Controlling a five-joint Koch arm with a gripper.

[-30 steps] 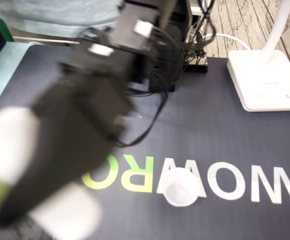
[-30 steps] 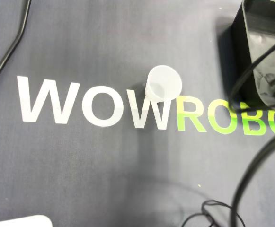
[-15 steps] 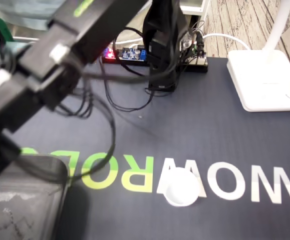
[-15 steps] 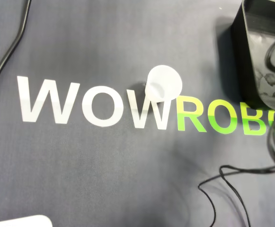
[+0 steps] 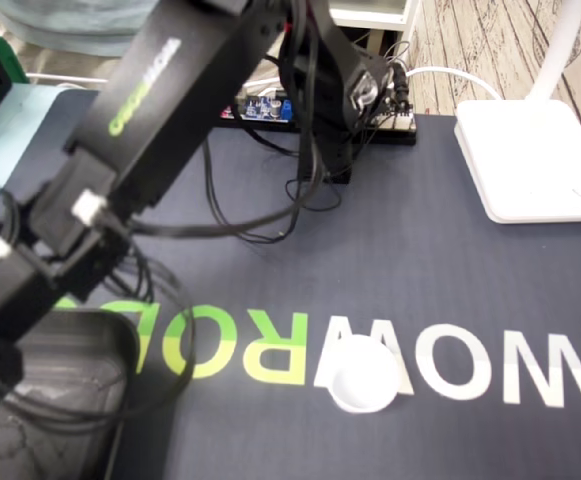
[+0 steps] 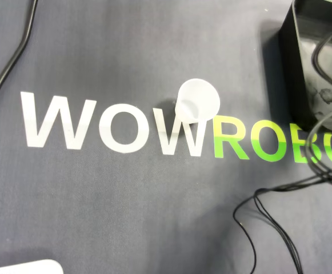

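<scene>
Fixed view first: the black jointed robot arm [image 5: 150, 110] rises from its base [image 5: 320, 90] at the far edge of the dark grey mat with white and green lettering [image 5: 420, 270]. It then slopes down towards the lower left corner of the picture. Its wrist end hangs over the black plastic bin [image 5: 70, 410], and thin black cables [image 5: 220, 225] loop beneath it. The pincer lies beyond the left edge of the frame, so I cannot tell whether its jaws are apart or together.

The small white plastic cup [image 5: 362, 375] stands upright on the mat, mouth up, on the last white letter just beside the green ones. It is well apart from the bin and the arm, and nothing touches it. A white square lamp base [image 5: 530, 160] sits on the mat's far right corner.

Only this view shows the arm. The overhead view shows the cup [image 6: 197, 103] from above, touching the top of the white W next to the green R. It also shows the bin [image 6: 308, 63] in the top right corner, cables [image 6: 268, 228] trailing across the mat [image 6: 126, 57], and a sliver of the lamp base [image 6: 17, 267] at the bottom left.
</scene>
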